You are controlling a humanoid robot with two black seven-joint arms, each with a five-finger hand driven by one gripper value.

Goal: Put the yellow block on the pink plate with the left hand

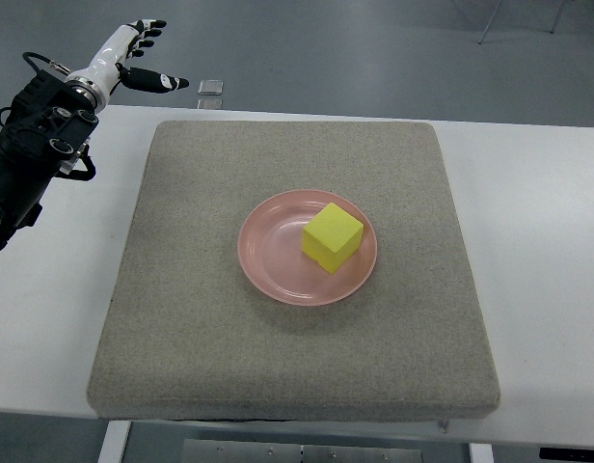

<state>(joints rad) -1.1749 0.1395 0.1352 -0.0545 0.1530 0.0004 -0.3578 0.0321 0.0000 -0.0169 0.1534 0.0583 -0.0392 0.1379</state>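
Left hand (141, 60) up at the far left corner of the scene, past the far edge of the bench (538, 241). White palm shell, black fingertips. Fingers (167, 83) spread and relaxed, one long digit pointing right, the others fanned toward the far side. Nothing in its grasp. It touches nothing on the bench.

Behind it, the black forearm (32, 145) runs in from the left edge, over the bench's far left corner. Cables loop near the wrist.

Just right of the fingertips, on the grey floor (374, 48) beyond the bench, a small pale square object (210, 88); cannot tell what it is.

Bench is white. A large grey mat (181, 318), square with rounded corners, covers most of it. The hand is well apart from the mat's middle.

Pink plate (273, 260) sits near the centre of the mat, round, shallow, glossy rim. Yellow block (332, 236) rests on the plate, in its right half, toward the far-right rim. Block is a cube, turned so one corner points near; top face brighter, near faces a shade darker. It lies inside the rim, flat on the plate.

Far right, on the floor, thin metal legs (490, 24) of some furniture, mostly cut off.

Right arm not seen.
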